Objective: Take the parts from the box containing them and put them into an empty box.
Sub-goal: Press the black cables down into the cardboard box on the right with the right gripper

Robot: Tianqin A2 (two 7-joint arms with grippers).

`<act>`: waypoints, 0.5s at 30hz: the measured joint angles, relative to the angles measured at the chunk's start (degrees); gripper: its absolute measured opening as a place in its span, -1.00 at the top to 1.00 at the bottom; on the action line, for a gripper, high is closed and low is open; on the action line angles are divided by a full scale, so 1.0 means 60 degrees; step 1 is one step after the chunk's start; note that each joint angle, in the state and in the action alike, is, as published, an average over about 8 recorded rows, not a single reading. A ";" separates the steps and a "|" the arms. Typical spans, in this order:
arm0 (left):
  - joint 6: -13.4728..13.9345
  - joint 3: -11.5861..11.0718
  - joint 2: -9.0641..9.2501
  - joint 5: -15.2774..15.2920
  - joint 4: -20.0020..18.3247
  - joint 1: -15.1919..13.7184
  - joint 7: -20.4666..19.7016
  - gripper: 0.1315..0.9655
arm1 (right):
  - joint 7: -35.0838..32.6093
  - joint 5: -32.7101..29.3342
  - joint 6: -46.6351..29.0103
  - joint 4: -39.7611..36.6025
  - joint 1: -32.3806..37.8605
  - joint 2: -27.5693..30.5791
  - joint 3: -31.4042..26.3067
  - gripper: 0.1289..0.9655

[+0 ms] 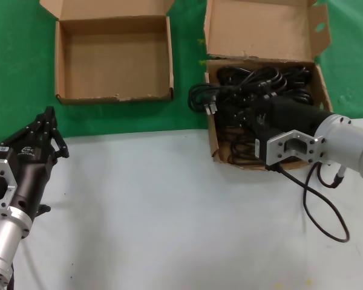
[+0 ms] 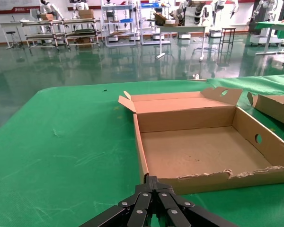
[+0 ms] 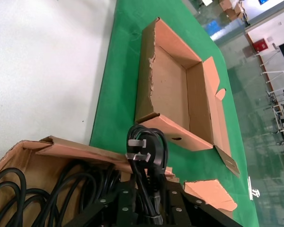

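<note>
The left gripper (image 1: pixel 48 118) sat at the near left over the white table surface (image 1: pixel 169 199), its black fingers (image 2: pixel 151 198) drawn together to a point with nothing between them. It pointed toward the empty box (image 1: pixel 66 96), which lay beyond it on the green mat (image 1: pixel 18 60) at the far left. In the left wrist view that box (image 2: pixel 270 146) showed a bare cardboard floor, a ragged low front wall just beyond the fingertips, and its short flap folded back on the far side.

At the right, the right arm's silver wrist reached in from the near right edge, a thin black robot cable (image 1: pixel 320 208) looping beneath it on the white surface. The right gripper (image 1: pixel 245 115) was above the box containing them (image 1: pixel 322 99), which straddled the border of the white surface and the green mat. Its fingers (image 3: pixel 125 208) were closing on one of the parts (image 1: pixel 209 99), a black cord bundle. The bundle's plug end, with pale pins, hung out over the left wall of that box. In the right wrist view the plug (image 3: pixel 144 146) stood up between the fingers. More looped cords (image 1: pixel 272 78) lay piled in the far half of the box. Its tall flap (image 1: pixel 260 27) stood open at the far side, with notched cut-outs along its right edge.
</note>
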 joint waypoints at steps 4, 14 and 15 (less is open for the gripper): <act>0.0000 0.0000 0.0000 0.0000 0.0000 0.0000 0.0000 0.97 | -0.0073 -0.0026 0.0030 -0.0011 0.0004 -0.0004 -0.0008 0.66; 0.0000 0.0000 0.0000 0.0000 0.0000 0.0000 0.0000 0.97 | 0.0048 -0.0213 -0.0006 0.0246 0.0031 0.0031 0.0141 0.85; 0.0000 0.0000 0.0000 0.0000 0.0000 0.0000 0.0000 0.97 | 0.0106 -0.0266 -0.0024 0.0310 0.0024 0.0045 0.0182 0.86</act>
